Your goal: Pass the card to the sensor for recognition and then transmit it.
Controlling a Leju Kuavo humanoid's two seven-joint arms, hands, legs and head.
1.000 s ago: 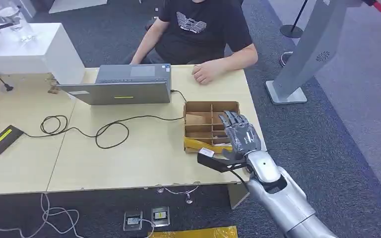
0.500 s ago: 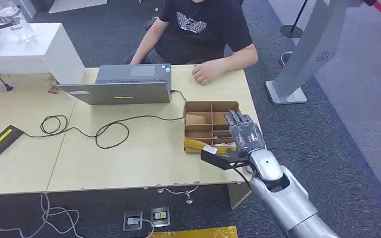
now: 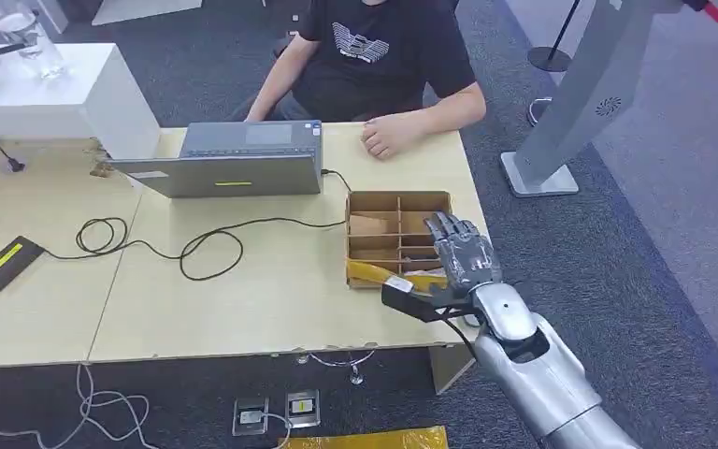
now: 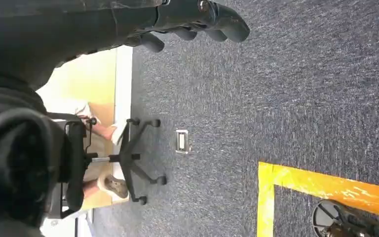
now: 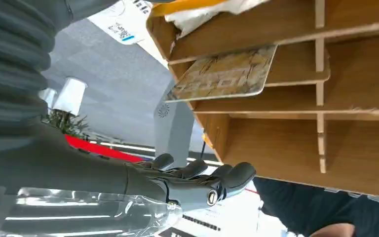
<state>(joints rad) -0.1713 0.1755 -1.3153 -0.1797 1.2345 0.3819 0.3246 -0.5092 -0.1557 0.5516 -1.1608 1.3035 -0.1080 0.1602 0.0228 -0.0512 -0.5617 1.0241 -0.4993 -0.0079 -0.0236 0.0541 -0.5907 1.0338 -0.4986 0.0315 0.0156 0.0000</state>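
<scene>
Fingers [image 3: 453, 245] spread over box [image 3: 374, 203]

right hand [image 3: 460, 257] shifted slightly rightward, lower

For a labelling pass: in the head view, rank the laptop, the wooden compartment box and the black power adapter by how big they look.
1. Laptop, largest.
2. Wooden compartment box, clearly smaller, though the right hand covers part of it.
3. Black power adapter, smallest.
</scene>
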